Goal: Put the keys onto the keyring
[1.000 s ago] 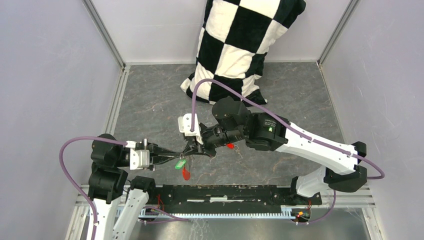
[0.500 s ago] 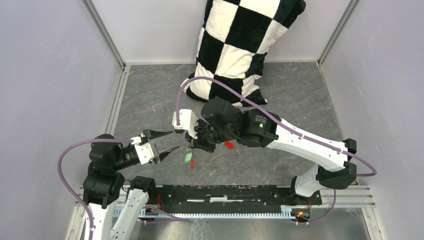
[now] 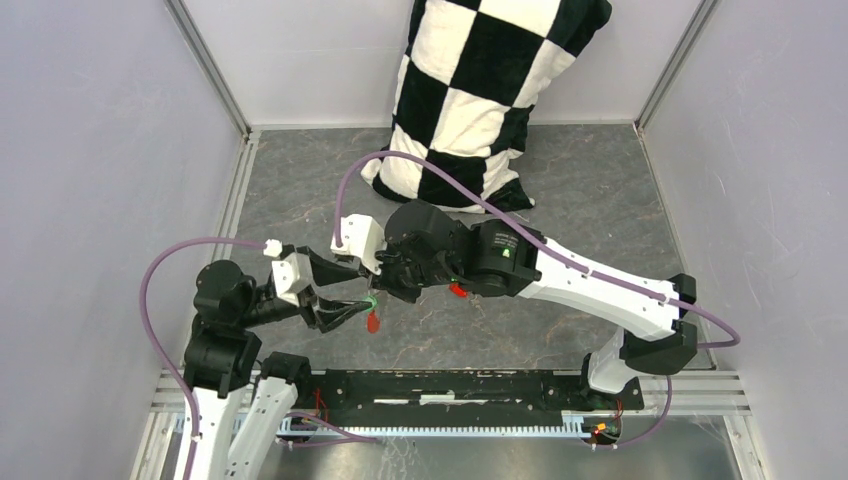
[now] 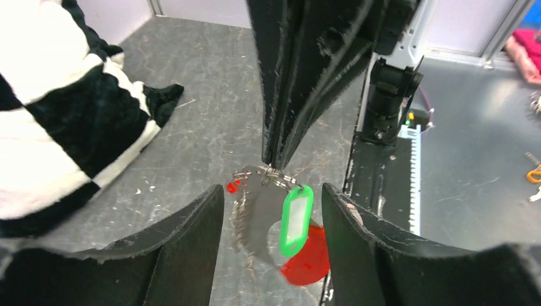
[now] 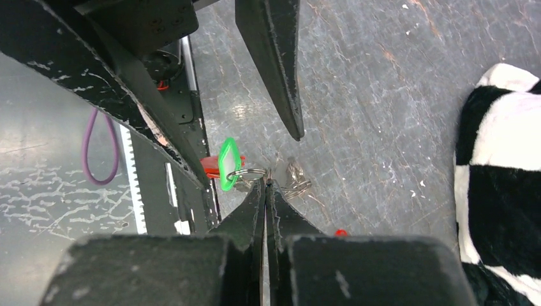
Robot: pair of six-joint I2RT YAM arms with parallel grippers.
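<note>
Keyring (image 5: 246, 172) with green key (image 5: 228, 164) hangs pinched in right fingers (image 5: 251, 213), between spread left fingers (image 4: 191, 233).

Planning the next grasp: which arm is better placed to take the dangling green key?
Left. The left gripper stands open astride the green key, which hangs below the right gripper, itself shut on the keyring.

Bright, even overhead light — soft shadows on table (image 3: 560, 200). Wrist views: near fingers (image 4: 185, 255) blurred, edges stretched — faint glint on keyring (image 5: 245, 172).
</note>
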